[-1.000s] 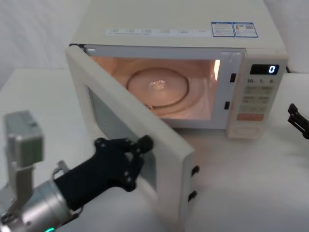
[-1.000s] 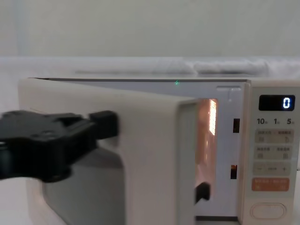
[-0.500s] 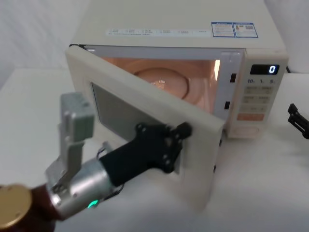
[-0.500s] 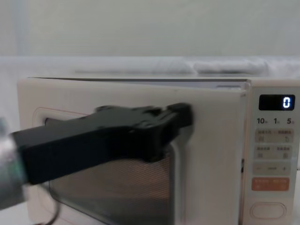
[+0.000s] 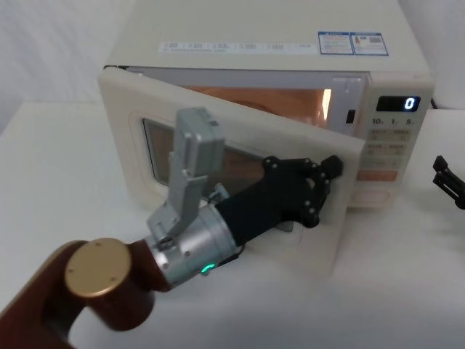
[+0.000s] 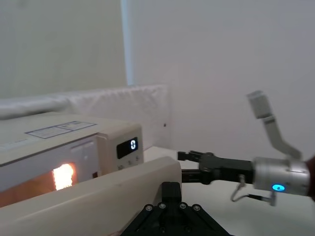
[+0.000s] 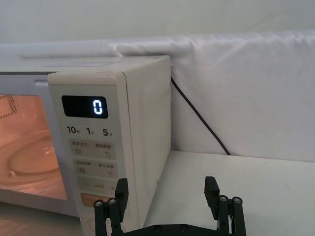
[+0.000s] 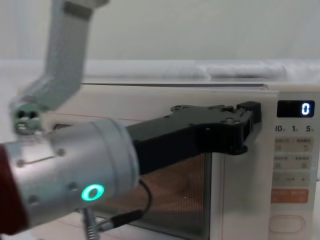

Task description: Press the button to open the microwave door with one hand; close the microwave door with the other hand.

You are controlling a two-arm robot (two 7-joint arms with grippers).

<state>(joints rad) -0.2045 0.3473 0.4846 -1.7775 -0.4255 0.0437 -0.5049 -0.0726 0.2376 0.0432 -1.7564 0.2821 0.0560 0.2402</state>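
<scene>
The microwave door [image 5: 123,134] stands ajar at a small angle, and the lit cavity shows above its top edge. My left gripper [image 5: 328,171] is shut and presses its tip flat against the door's outer face near the free edge, also seen in the chest view [image 8: 248,112] and over the door's top [image 6: 171,188]. My right gripper [image 7: 166,192] is open and empty, parked to the right of the control panel [image 5: 389,149]. The button [image 8: 286,224] sits at the bottom of that panel, below the orange button.
The microwave [image 5: 261,33] stands at the back of a white table [image 5: 407,291]. A black cable [image 7: 197,115] runs down behind its right side. White cloth [image 7: 256,83] covers the wall behind. The display [image 5: 407,104] reads 0.
The left gripper has pushed the door round from wide open to nearly shut, and the arm has reached farther forward and right. The right gripper has not moved.
</scene>
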